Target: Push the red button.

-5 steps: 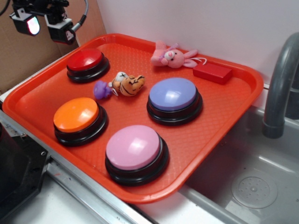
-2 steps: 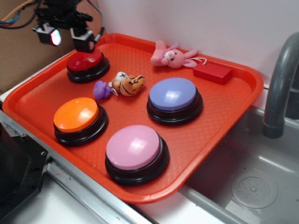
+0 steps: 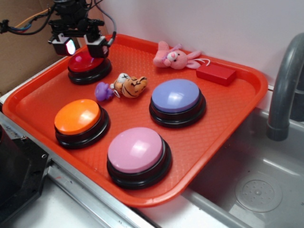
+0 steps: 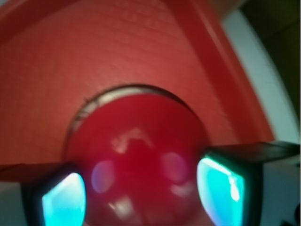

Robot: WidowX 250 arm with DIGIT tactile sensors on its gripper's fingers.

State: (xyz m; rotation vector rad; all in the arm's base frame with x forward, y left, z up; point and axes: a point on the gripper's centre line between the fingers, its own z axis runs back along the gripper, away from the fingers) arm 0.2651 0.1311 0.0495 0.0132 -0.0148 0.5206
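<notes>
near edge of the orange tray (image 3: pixel 28 111): pink button (image 3: pixel 136 149) closest, then orange button (image 3: pixel 77 116) to its left and purple button (image 3: pixel 175 96) to its right. none of these touched. mid-tray, a small tiger toy (image 3: pixel 131 86) with a purple bit beside it. far rim: pink bunny (image 3: pixel 173 58) and a flat red block (image 3: pixel 216 73). grey faucet (image 3: pixel 285 90) and sink off to the right.

far left corner of tray: the red button (image 3: pixel 84 62), dome on black base. the gripper (image 3: pixel 80 46) sits directly above it, fingers spread apart, holding nothing, one finger (image 3: pixel 98 47) over the dome's right side. wrist view agrees: red button (image 4: pixel 136 165) fills the frame between the two pads (image 4: pixel 221 183), blurred from closeness.

change: a second ago the gripper hung up and left of the button, clear of the tray; it has since swung in and dropped over the dome. whether it already touches cannot be told. judgement: approach is done, alignment looks good, only the downward press remains.
</notes>
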